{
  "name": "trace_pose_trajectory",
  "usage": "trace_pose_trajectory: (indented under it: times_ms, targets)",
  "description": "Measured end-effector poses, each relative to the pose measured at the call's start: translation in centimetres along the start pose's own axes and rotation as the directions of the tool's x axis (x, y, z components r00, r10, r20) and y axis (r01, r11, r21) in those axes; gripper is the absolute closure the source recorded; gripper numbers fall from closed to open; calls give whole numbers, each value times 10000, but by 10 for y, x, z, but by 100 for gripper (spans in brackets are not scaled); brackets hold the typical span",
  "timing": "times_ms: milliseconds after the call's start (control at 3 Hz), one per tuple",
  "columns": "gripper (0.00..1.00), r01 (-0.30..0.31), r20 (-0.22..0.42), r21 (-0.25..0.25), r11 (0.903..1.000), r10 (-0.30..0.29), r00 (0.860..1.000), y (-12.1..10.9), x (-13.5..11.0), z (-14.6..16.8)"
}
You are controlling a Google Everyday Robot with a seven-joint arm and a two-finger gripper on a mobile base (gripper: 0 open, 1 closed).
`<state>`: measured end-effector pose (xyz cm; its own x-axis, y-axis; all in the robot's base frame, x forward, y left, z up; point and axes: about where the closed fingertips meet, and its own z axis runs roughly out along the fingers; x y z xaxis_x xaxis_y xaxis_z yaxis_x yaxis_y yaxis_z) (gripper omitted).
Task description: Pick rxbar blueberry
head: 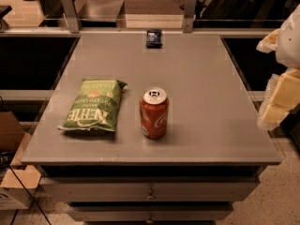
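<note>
The rxbar blueberry (153, 38) is a small dark navy wrapper lying flat at the far edge of the grey table (197, 88), near the middle. My gripper (277, 100) shows at the right edge of the camera view as pale yellow and white parts. It hangs above the table's right side, far from the bar and touching nothing.
A green chip bag (93, 106) lies at the front left. A red soda can (153, 113) stands upright at the front centre. A glass railing with metal posts (188, 6) runs behind the table. Cardboard boxes (11, 172) sit on the floor at the left.
</note>
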<state>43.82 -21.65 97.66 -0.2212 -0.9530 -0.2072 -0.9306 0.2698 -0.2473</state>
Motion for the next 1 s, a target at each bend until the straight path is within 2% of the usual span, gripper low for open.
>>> trace_pose_trajectory:
  times_ms: [333, 667, 1000]
  targets:
    - [0, 0, 0, 0, 10000, 0, 10000, 0, 0, 0]
    - [0, 41, 300, 159, 9999, -46, 9995, -2, -6, 0]
    - [0, -94, 994, 272, 9996, 66, 9950, -6, -20, 14]
